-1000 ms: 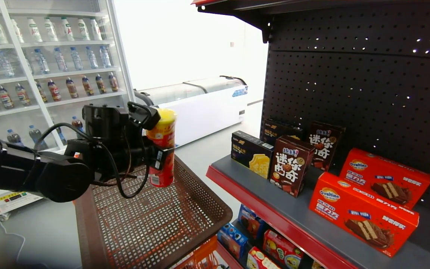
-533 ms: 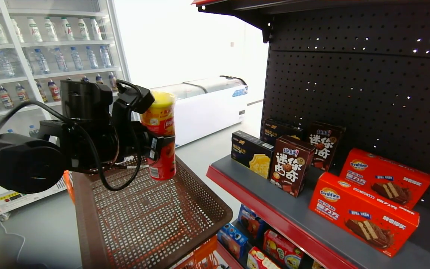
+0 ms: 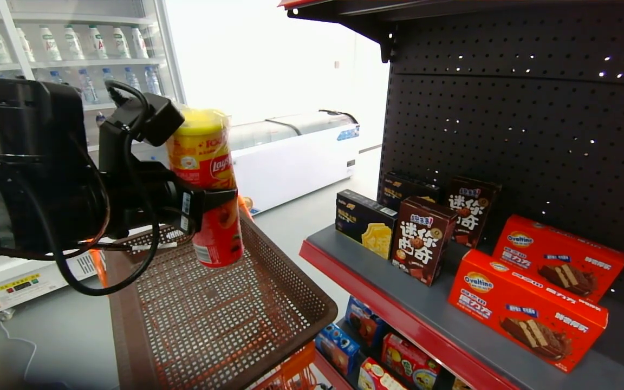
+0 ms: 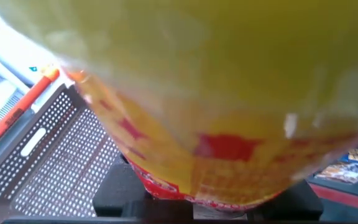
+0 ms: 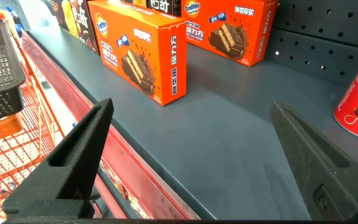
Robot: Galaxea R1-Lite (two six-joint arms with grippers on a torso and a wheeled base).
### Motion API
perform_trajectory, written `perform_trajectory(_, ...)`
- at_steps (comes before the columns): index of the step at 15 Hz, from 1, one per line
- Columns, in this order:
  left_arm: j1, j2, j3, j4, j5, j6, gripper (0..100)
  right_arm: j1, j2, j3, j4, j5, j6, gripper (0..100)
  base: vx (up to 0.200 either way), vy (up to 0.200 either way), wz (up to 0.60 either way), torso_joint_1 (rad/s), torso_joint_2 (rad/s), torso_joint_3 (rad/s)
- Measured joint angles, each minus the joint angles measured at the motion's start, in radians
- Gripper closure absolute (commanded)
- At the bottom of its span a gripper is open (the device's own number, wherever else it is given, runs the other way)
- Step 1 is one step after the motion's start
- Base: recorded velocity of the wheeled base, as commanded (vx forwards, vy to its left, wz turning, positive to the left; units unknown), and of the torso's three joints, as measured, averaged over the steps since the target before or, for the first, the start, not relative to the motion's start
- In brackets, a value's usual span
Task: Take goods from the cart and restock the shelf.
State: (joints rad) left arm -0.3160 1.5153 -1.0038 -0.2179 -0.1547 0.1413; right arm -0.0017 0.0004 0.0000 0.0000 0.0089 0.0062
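Left gripper (image 3: pixel 212 200) clamped tall red-and-yellow chip canister (image 3: pixel 201 157) upright above brown mesh cart basket (image 3: pixel 268 303); right gripper's (image 5: pixel 191 112) fingers stood apart. Transfer step, likely; next it needed carrying across to grey shelf (image 3: pixel 366 268).

we log chip can (image 3: pixel 206 184): glossy printed wrap, smooth yellow plastic-looking lid | basket (image 3: pixel 225 325): matt brown perforated mesh | shelf deck (image 5: pixel 229 137): smooth matt grey | red boxes (image 3: pixel 526 309): glossy card | back panel (image 3: pixel 507 119): matt black, perforated
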Motion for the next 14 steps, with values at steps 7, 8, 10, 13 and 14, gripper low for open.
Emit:
perform_trajectory(7,-0.048,-0.087,0.029,0.069,-0.014,-0.002,100,0.0,0.0,0.0,0.0,0.001,0.0,0,0.0,0.0,0.0,0.0,0.0,0.0)
perform_trajectory(8,-0.072,-0.095,0.033,0.115,-0.016,-0.003,100,0.0,0.0,0.0,0.0,0.001,0.0,0,0.0,0.0,0.0,0.0,0.0,0.0)
perform_trajectory(10,-0.104,-0.103,0.042,0.132,-0.019,-0.005,100,0.0,0.0,0.0,0.0,0.001,0.0,0,0.0,0.0,0.0,0.0,0.0,0.0)
perform_trajectory(13,-0.13,-0.106,0.048,0.137,-0.046,-0.033,100,0.0,0.0,0.0,0.0,0.001,0.0,0,0.0,0.0,0.0,0.0,0.0,0.0)
perform_trajectory(14,-0.133,-0.104,0.05,0.136,-0.053,-0.046,100,0.0,0.0,0.0,0.0,0.001,0.0,0,0.0,0.0,0.0,0.0,0.0,0.0)
